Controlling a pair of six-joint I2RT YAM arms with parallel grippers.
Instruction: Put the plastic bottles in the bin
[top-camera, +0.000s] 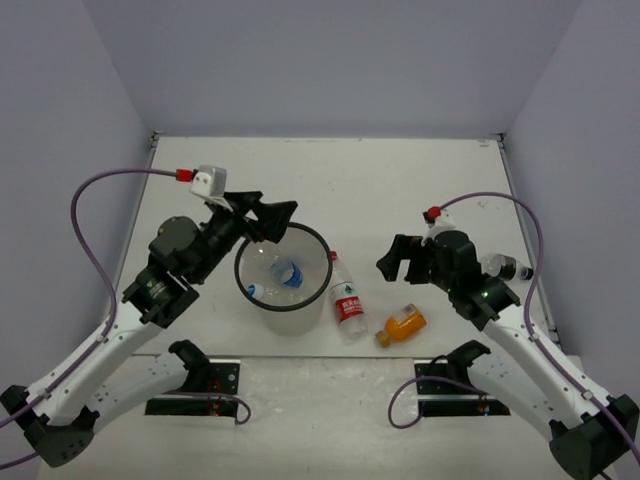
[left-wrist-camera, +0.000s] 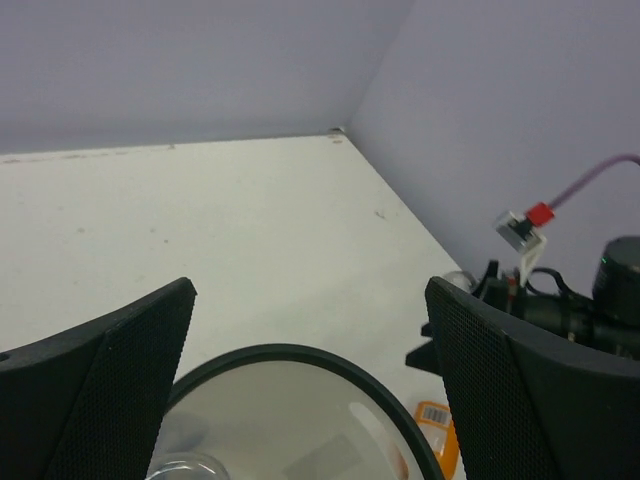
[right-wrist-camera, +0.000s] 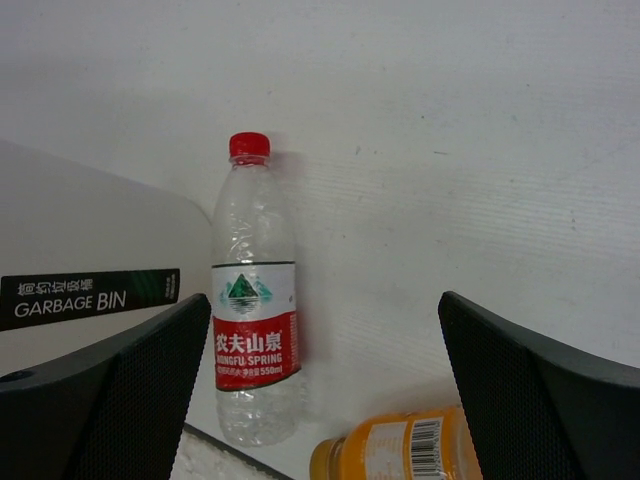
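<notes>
The bin (top-camera: 290, 322) stands at centre-left with two clear bottles with blue parts (top-camera: 287, 272) inside. My left gripper (top-camera: 272, 216) is open and empty over its far rim; the left wrist view shows the rim (left-wrist-camera: 300, 353) below the gripper (left-wrist-camera: 310, 290). The red-cap bottle (top-camera: 347, 298) lies against the bin's right side, the orange bottle (top-camera: 403, 325) to its right. My right gripper (top-camera: 398, 262) is open and empty above them; its wrist view (right-wrist-camera: 325, 300) shows the red-cap bottle (right-wrist-camera: 255, 310) and the orange bottle (right-wrist-camera: 400, 452). The black-label bottle (top-camera: 508, 267) lies partly hidden behind the right arm.
Grey walls close the table on the left, back and right. The bin's wall bears a "GARBAGE BIN" label (right-wrist-camera: 90, 292). Purple cables loop from both arms. The right arm (left-wrist-camera: 600, 310) shows in the left wrist view, with the orange bottle (left-wrist-camera: 443, 432) beside the bin.
</notes>
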